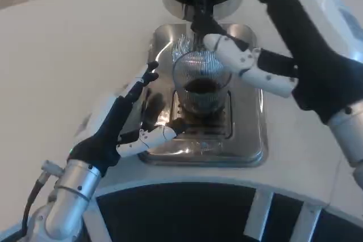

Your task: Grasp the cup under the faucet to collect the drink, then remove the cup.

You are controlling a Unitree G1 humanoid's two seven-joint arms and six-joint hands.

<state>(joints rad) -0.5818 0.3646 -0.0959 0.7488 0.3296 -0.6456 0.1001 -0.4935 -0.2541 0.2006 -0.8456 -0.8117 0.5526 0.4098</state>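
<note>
My left hand (127, 117) sits in the lower left of the frame, fingers spread and holding nothing; the upper fingers (148, 75) point up and right toward the cup, and a lower white finger (156, 135) reaches right, its dark tip lying at the front edge of the tray's grille, just below and left of the cup's base. Whether that tip touches the cup I cannot tell. My silver left forearm (71, 194) runs down to the bottom left corner. My right hand (258, 63) comes in from the upper right, its black wrist cover filling that corner; its white thumb reaches left above the cup, and a dark fingertip lies near the faucet above. It looks to be at the machine's handle, but whether it truly grips it I cannot tell from this blurred view. The cup (201, 80), clear and ribbed, stands upright in the middle of the frame on the grille (218, 126), with dark drink in its lower part. It stands right under the faucet (195, 7), the dark machine at the top centre. The shiny steel tray (249, 140) lies around the grille, resting on the white table (68, 49). A dark band (170, 213) crosses the bottom of the frame beyond the table's curved edge.
</note>
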